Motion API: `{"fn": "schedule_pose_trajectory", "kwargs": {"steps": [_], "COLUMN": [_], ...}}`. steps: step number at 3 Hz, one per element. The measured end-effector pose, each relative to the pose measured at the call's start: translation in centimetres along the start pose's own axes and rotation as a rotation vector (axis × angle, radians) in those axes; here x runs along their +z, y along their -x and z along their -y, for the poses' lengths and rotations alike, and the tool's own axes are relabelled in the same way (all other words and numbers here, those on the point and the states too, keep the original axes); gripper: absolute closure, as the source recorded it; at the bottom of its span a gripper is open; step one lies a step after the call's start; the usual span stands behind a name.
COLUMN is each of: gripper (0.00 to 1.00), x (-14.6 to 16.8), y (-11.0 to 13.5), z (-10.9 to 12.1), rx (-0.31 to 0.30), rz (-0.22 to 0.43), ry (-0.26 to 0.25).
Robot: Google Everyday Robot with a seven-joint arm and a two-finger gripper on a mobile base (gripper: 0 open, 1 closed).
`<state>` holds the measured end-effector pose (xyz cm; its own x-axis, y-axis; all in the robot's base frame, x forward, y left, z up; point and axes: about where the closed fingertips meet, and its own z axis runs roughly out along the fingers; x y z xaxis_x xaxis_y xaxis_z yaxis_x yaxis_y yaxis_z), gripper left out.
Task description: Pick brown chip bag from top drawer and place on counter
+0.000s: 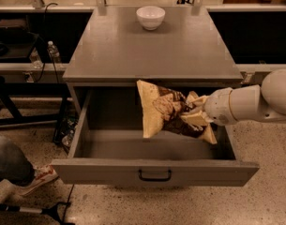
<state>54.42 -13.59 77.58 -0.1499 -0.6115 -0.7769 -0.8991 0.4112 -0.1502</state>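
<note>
The gripper [195, 115] is over the right side of the open top drawer [95, 170], and it pinches the right end of the brown chip bag [162, 112]. The white arm [255, 102] comes in from the right and lies almost flat. The bag sticks out to the left of the gripper. It is up in the air above the drawer floor, tilted. Its top corner is near the front edge of the counter [133, 50]. A white bowl [150, 17] sits at the back of the counter.
</note>
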Motion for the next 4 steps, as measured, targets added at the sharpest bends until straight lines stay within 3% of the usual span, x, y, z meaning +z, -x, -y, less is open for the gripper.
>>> {"fn": "schedule_pose_trajectory", "kwargs": {"steps": [1, 2, 3, 4], "gripper": [1.00, 1.00, 1.00, 1.00], "x": [-3.7, -8.4, -8.4, -8.4], "y": [2.9, 7.0, 7.0, 7.8], "z": [1.7, 3.8, 3.8, 6.6], "rx": [-0.075, -0.170, -0.170, -0.226], "rz": [0.007, -0.001, -0.001, -0.011], "ry": [-0.083, -0.198, -0.198, -0.230]}}
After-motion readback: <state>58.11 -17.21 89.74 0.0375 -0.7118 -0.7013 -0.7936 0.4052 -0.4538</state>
